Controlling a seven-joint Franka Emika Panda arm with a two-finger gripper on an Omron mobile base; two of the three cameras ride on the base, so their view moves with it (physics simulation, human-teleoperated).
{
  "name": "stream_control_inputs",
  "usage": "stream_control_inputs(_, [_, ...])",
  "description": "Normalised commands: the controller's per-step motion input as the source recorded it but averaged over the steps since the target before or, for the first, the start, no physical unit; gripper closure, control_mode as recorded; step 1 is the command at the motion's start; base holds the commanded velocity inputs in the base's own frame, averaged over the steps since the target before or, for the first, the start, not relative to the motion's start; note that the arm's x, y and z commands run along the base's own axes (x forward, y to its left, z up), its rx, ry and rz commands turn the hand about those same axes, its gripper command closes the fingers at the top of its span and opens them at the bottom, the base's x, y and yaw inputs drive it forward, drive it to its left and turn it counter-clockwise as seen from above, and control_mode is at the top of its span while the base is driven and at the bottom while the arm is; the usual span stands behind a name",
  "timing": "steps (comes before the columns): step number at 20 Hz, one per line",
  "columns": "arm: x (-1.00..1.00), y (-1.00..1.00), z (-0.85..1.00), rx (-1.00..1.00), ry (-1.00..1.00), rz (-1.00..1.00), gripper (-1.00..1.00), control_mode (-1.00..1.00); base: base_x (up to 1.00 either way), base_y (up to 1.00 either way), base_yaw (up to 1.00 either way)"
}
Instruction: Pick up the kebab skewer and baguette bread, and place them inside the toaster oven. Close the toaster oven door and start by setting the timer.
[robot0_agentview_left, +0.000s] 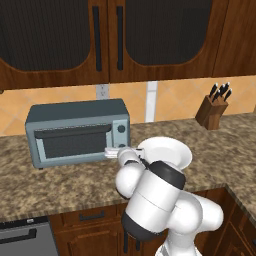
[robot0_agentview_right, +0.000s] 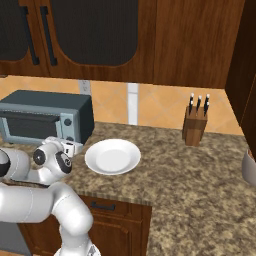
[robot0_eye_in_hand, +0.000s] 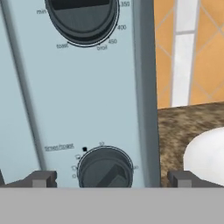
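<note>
The hand (robot0_eye_in_hand: 111, 179) stood wide open with nothing in its grip, its fingertips (robot0_eye_in_hand: 41, 179) spread either side of the lower knob (robot0_eye_in_hand: 105, 168) on the oven (robot0_agentview_left: 77, 131) panel, close in front of it. Just right of the hand, a white plate (robot0_agentview_right: 112, 156) lay on the speckled surface (robot0_agentview_right: 200, 175). The oven sat at the left of the surface against the tiled wall, door (robot0_agentview_left: 72, 141) shut; kebab and bread could not be made out. Above the lower knob sat the upper knob (robot0_eye_in_hand: 83, 19). Far right, a knife block (robot0_agentview_left: 214, 109) stood by the wall.
</note>
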Motion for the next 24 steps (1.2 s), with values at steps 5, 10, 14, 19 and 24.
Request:
stream_control_inputs(5, [0.00,0.00,0.00,0.00,0.00,0.00,-1.00,-1.00,0.00,0.00,0.00])
stream_control_inputs(10, [0.00,0.02,0.00,0.00,0.00,0.00,1.00,-1.00,0.00,0.00,0.00])
stream_control_inputs(14, [0.00,0.00,0.00,0.00,0.00,0.00,1.00,-1.00,0.00,0.00,0.00])
stream_control_inputs(19, [0.00,0.00,0.00,0.00,0.00,0.00,1.00,-1.00,0.00,0.00,0.00])
stream_control_inputs(24, [0.00,0.00,0.00,0.00,-0.04,0.00,1.00,-1.00,0.00,0.00,0.00])
